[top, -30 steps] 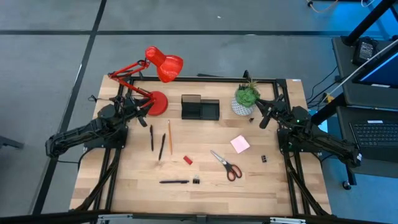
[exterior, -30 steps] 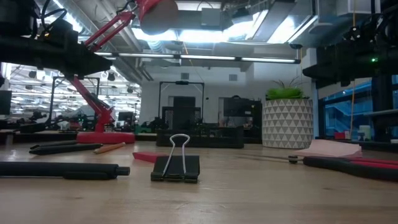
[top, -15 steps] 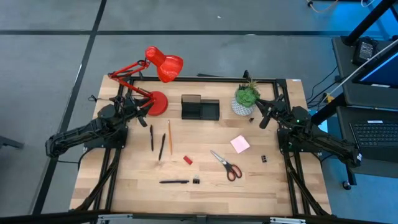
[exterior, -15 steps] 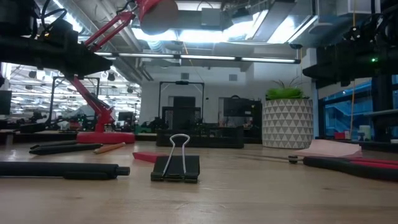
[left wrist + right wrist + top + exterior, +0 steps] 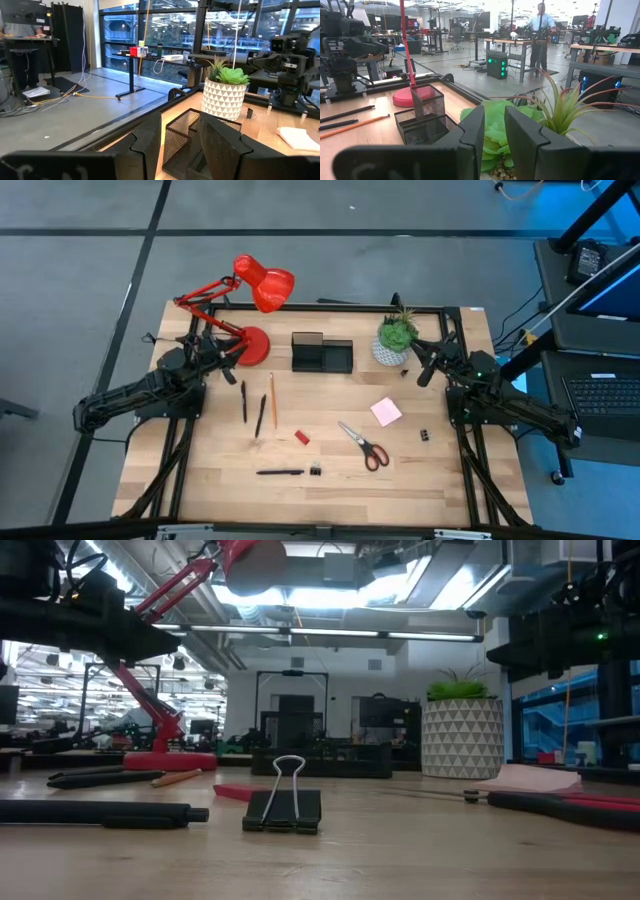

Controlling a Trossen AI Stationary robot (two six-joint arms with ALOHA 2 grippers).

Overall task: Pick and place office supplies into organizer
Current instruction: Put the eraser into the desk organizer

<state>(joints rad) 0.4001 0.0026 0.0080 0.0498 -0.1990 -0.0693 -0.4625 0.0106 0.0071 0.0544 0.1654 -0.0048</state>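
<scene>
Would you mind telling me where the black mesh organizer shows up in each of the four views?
High view: organizer at the table's far edge, between the red lamp base and the potted plant.
Low view: dark, low, centre background, behind the binder clip.
Left wrist view: bottom centre, beyond the claw fingers.
Right wrist view: lower left.
Shared landmark: the potted plant.

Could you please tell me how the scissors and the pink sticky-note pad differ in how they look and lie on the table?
The scissors are long and thin with red handles, lying diagonally; the sticky-note pad is a flat pink square. The scissors lie nearer the table's front edge, the pad farther back, closer to the right gripper. Both lie loose on the table, outside the organizer.
</scene>
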